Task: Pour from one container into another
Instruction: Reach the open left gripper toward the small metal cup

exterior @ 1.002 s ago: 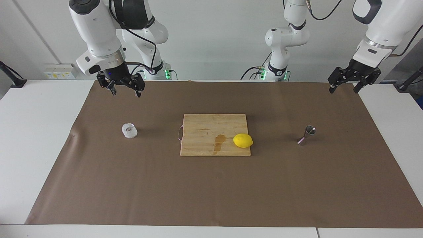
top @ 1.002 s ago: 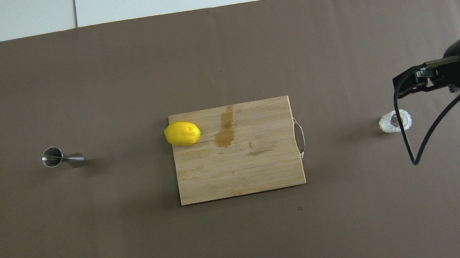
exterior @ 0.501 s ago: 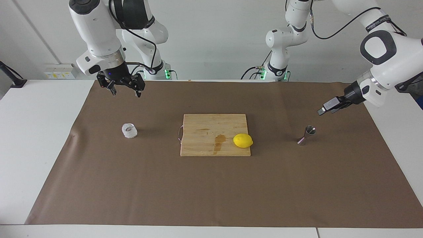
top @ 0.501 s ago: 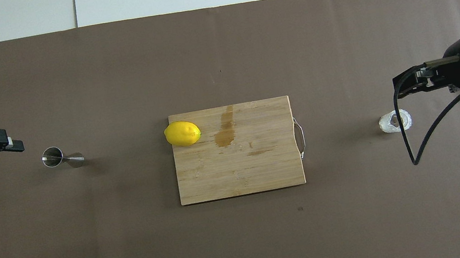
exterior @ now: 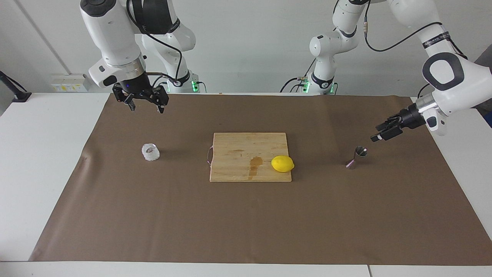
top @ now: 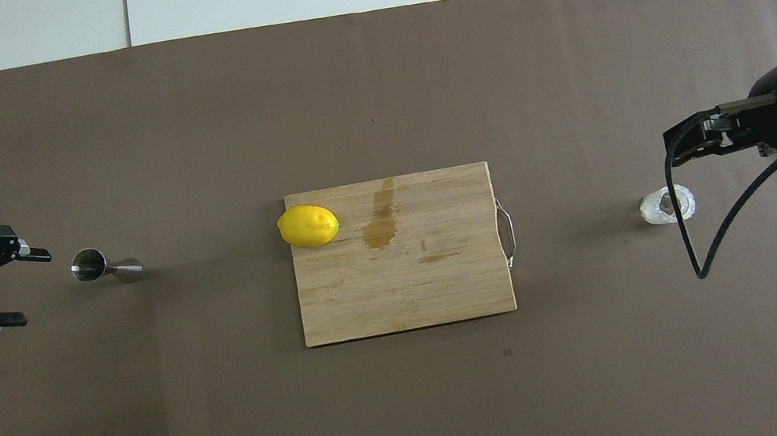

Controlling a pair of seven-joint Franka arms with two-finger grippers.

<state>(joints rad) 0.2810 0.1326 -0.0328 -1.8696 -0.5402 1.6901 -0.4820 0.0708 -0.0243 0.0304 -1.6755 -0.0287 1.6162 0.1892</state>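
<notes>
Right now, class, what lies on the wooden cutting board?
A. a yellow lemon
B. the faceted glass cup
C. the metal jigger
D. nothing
A: the lemon sits on the cutting board, while the jigger and the glass cup stand on the brown mat, one toward each end of the table.

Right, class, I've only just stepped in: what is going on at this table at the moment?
Nothing is held yet. The left end effector, open, hangs in the air close beside the metal jigger, which stands at the left arm's end of the table. The right end effector, also open, waits above the mat near the glass cup at the right arm's end. Between them, a lemon lies on the cutting board. No pouring has begun.
</notes>
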